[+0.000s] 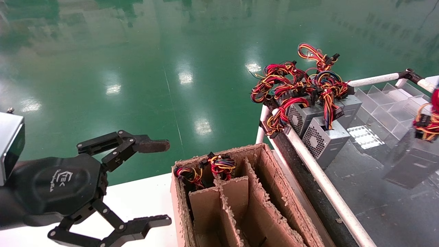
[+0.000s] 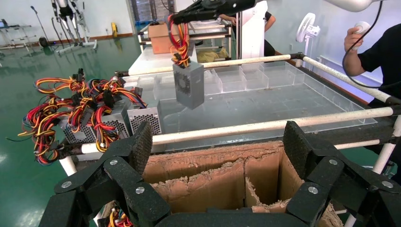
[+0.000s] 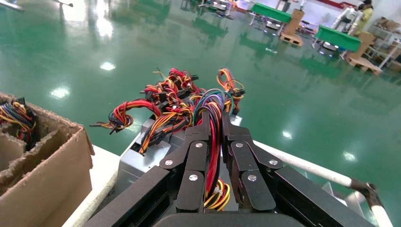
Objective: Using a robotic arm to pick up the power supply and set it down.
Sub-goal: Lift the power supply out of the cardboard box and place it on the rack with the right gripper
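The power supply [image 2: 189,85], a grey metal box, hangs in the air above the clear tray [image 2: 265,101]. My right gripper [image 2: 176,19] is shut on its red, yellow and orange wire bundle [image 3: 213,137], which runs between the closed fingers [image 3: 196,142]. In the head view the power supply [image 1: 410,164] shows blurred at the far right edge, its wires [image 1: 425,125] above it. My left gripper [image 1: 168,182] stays at the lower left over the white table, open with nothing in it, to the left of the cardboard box [image 2: 213,179].
Several other grey vented power supplies [image 1: 319,133] with tangled wires lie at the tray's far left corner. The divided cardboard box [image 1: 267,192] has wire bunches [image 1: 223,164] in its far slots. A white rail [image 1: 319,175] borders the tray. A person [image 2: 378,52] stands beyond it.
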Robot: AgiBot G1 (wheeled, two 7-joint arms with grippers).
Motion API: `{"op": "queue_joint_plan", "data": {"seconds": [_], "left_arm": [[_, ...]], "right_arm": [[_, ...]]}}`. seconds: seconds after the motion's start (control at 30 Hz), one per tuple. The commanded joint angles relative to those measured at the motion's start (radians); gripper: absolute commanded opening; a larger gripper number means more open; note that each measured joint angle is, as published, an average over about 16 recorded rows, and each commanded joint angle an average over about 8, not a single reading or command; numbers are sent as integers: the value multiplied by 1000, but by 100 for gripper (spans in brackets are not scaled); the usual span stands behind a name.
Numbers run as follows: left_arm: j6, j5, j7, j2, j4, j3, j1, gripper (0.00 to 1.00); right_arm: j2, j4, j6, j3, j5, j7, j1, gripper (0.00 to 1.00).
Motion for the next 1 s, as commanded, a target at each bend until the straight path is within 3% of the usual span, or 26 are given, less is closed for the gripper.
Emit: {"op": "queue_joint_plan", "data": {"seconds": [0.03, 0.63, 1.0], "left_arm": [[0, 0, 0, 0, 0, 0, 0, 100], [-1, -1, 1, 0, 0, 1, 0, 100], [-1, -1, 1, -1, 0, 2, 0, 100]], "right_arm": [[-22, -17, 5, -11, -17, -8, 10, 0], [-278, -248, 61, -140, -230, -160, 273, 0], [-371, -396, 53, -168, -274, -243, 380, 0]]}}
